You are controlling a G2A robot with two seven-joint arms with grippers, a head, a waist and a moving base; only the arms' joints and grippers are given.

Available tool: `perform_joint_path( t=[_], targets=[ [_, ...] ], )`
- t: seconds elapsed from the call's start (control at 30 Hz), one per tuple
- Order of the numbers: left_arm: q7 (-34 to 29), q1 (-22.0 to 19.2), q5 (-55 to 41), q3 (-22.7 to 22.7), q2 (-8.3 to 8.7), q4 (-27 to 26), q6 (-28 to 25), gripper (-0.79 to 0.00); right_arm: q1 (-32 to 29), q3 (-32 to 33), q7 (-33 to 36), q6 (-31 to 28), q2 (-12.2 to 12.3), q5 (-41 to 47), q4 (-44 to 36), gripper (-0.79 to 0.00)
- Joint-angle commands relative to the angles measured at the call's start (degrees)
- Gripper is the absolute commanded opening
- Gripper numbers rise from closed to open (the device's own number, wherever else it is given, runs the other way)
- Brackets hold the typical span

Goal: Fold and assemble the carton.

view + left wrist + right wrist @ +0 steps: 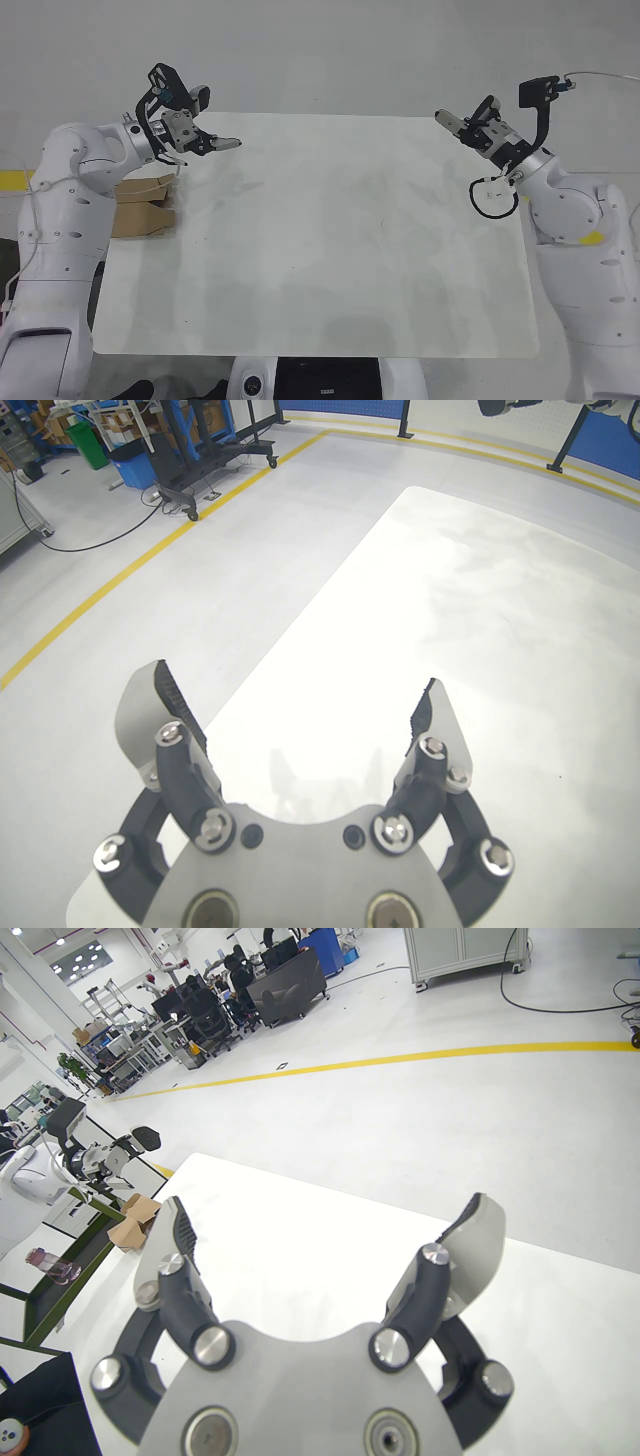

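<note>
Brown cartons (143,205) lie stacked on the table's left edge, under my left arm; the same cartons (134,1223) appear far off in the right wrist view. My left gripper (222,144) hangs open over the table's far left corner, nothing between its fingers (172,700). My right gripper (450,122) hovers open and empty over the far right corner of the white table (320,250). In the right wrist view my right gripper (325,1215) points across the table toward the left arm. Neither gripper touches a carton.
A dark green shelf (65,1268) stands beside the table on the cartons' side, holding a pink bottle (50,1265). Yellow floor lines (125,565) run around the table. A black cable loop (492,198) hangs from the right wrist.
</note>
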Motion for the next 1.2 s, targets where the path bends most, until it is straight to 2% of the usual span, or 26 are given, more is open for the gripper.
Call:
perform_joint_path(
  t=[0.0,0.17,0.3,0.5,0.73,0.87,1.17],
  targets=[
    [0.37,0.42,-0.36,-0.03,-0.03,-0.16,0.85,0.000,0.00,0.00,0.00,0.00,0.00,0.00,0.00,0.000],
    [-0.19,2.01,-5.82,-1.05,0.13,-0.60,3.97,0.000,0.00,0.00,0.00,0.00,0.00,0.00,0.00,0.000],
    [-5.13,1.41,-15.27,-2.38,0.49,0.83,5.13,0.000,0.00,0.00,0.00,0.00,0.00,0.00,0.00,0.000],
    [-17.05,0.66,-33.90,-4.37,1.57,3.66,5.97,0.000,0.00,0.00,0.00,0.00,0.00,0.00,0.00,0.000],
    [-35.51,-0.98,-58.65,-6.48,3.29,7.38,10.88,0.000,0.00,0.00,0.00,0.00,0.00,0.00,0.00,0.000],
    [-42.83,-1.67,-68.89,-8.15,4.15,10.16,12.73,0.000,0.00,0.00,0.00,0.00,0.00,0.00,0.00,0.000],
    [-46.61,-0.82,-83.54,-10.51,5.13,16.63,15.80,0.000,0.00,0.00,0.00,0.00,0.00,0.00,0.00,0.000]
  ],
)
